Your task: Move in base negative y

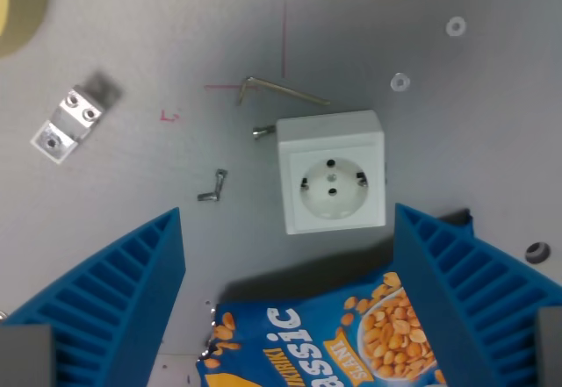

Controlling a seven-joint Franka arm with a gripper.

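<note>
Blue ribbed fingers [105, 308] stand wide apart, gripper [290, 304] open, holding nothing. I read the peanut bag [325, 334] lying between them, its long axis spanning finger to finger. The white socket block [332, 172] sits just ahead of the gap. I cannot tell which image direction is base negative y.

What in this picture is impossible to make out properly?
- Peanut bag: cut off by the wrist view's bottom edge and partly covered by the blue pincer fingers, so its name is incomplete.
- Yellowish round object: cropped by the top-left corner; cannot tell what it is.
- Dark item at the right edge: too small to identify.
- Small screws left of the white socket: too tiny for detail.
</note>
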